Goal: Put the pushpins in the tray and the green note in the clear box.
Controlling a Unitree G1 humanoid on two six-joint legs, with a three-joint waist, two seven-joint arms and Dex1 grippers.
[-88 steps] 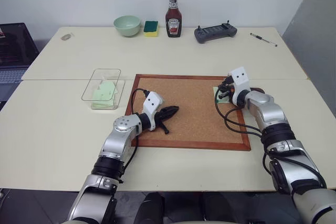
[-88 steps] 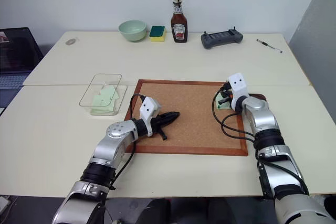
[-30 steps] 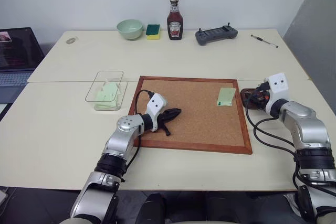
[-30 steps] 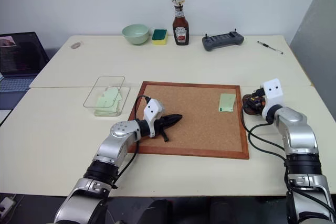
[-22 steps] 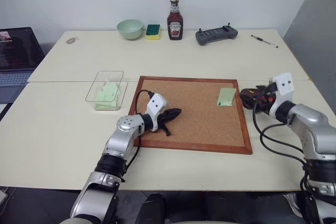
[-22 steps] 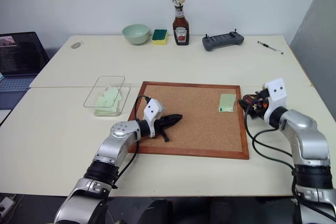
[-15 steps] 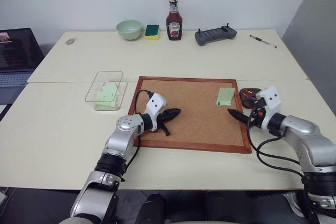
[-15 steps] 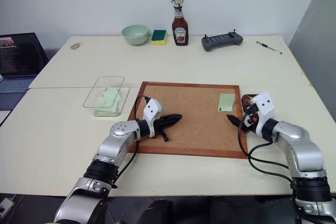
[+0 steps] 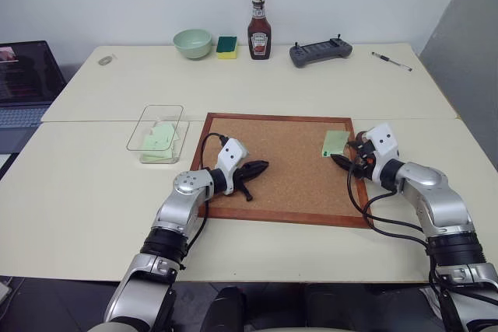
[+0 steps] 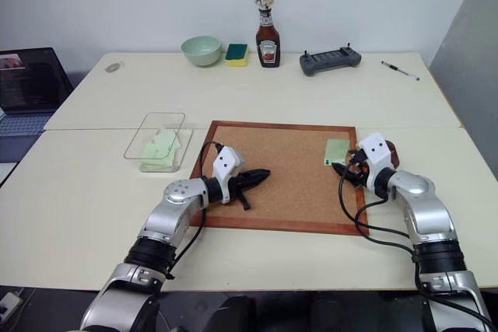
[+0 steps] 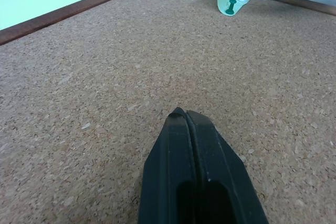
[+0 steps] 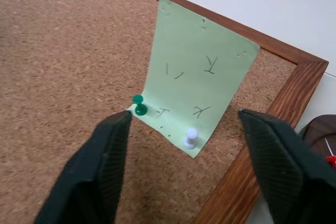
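A pale green note [image 12: 198, 93] remains pinned near the far right corner of the corkboard [image 9: 280, 165], held at its near edge by two pushpins [image 12: 139, 105], one green-headed at a corner and one white-headed [image 12: 190, 137] beside it, while the note's far part curls up off the cork. The right gripper [image 12: 184, 174], which a second ago hung over the small dark tray [image 10: 391, 150] just outside the board's right frame, has swung back over the frame and now points at the note, its two black fingers spread wide and empty, one to each side of the pinned edge. That return suggests a pin was dropped in the tray, where a speck of red shows in the right wrist view, and that the arm is lining up for the next pull. The left gripper [image 9: 250, 169] has not moved from the near left part of the cork, its fingers pressed together on nothing. Off the board's left side stands the clear box [image 9: 158, 131], already holding pale green paper. Judged from this, both remaining pins must come out before the note can travel there; the small heads leave little margin, and a stray finger could crease or tear the lifted paper.
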